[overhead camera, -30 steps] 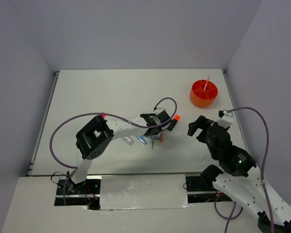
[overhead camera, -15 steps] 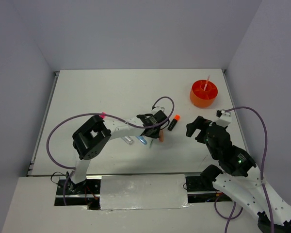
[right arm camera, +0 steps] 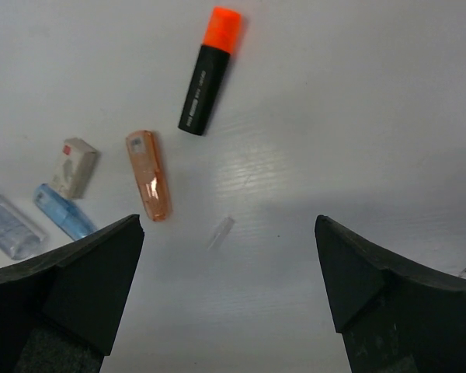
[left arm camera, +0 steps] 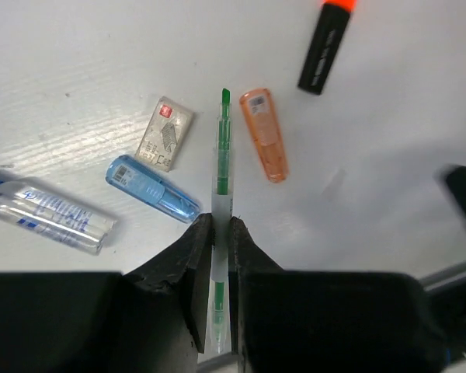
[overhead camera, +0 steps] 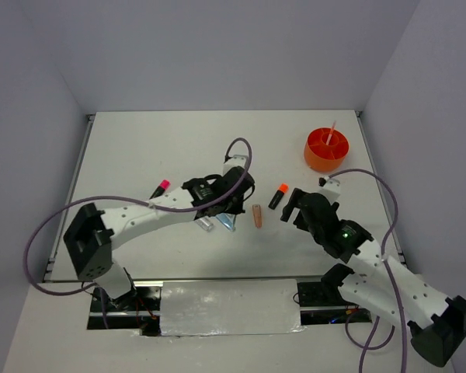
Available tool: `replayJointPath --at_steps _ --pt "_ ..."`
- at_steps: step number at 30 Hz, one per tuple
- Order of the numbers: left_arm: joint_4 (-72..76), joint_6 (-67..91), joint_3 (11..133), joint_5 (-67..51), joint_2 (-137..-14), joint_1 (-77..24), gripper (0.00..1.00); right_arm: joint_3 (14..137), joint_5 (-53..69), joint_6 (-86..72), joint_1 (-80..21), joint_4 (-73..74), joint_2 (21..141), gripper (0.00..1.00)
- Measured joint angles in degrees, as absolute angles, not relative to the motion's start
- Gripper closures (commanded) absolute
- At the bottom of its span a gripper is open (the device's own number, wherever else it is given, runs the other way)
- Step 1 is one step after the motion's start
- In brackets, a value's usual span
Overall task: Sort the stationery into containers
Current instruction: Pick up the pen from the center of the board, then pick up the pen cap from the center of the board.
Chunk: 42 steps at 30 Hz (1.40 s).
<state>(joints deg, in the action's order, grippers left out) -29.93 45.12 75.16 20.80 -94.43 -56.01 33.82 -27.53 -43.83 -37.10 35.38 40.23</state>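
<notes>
The left end effector (left arm camera: 220, 225) clamps a thin green pen (left arm camera: 224, 155) between the blue clip (left arm camera: 154, 189) and peach piece (left arm camera: 264, 134), the right end effector (right arm camera: 229, 225) is spread wide over bare tabletop (right arm camera: 334, 116) beside the orange-capped highlighter (right arm camera: 206, 78), and the orange tub (overhead camera: 317, 162) sits far right, near the tabletop edge.

Blue clip (left arm camera: 154, 189): translucent glossy plastic; table (left arm camera: 404, 116) smooth.

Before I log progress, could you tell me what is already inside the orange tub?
One thin pale stick stands in the orange tub, its top leaning past the far rim. The inner dividers show, but anything lying low in the compartments is too small to make out.
</notes>
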Motion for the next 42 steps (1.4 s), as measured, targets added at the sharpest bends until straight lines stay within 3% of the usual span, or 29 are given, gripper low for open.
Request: replayJointPath --at_steps 7,25,34,39,42 --pt "-31.83 42.78 71.81 22.33 -77.1 -58.48 1.0 32.08 -27.16 -52.21 -37.54 32.51 53.47 0.15" --pt "-46.83 38.59 56.05 24.4 -39.38 -63.9 1.0 39.35 -32.73 -67.44 -49.15 31.27 79.66 0.18" --pt "-44.62 35.99 51.86 21.82 -38.5 -63.9 1.0 39.38 -33.19 -70.3 -49.17 31.57 80.75 0.21" --pt "-44.38 35.97 51.72 21.3 -39.27 -63.9 1.0 39.09 -33.21 -71.53 -49.23 31.46 80.86 0.28" --pt "-43.77 35.97 51.35 20.91 -39.27 -63.9 1.0 38.33 -33.21 -71.92 -49.28 31.38 80.88 0.37"
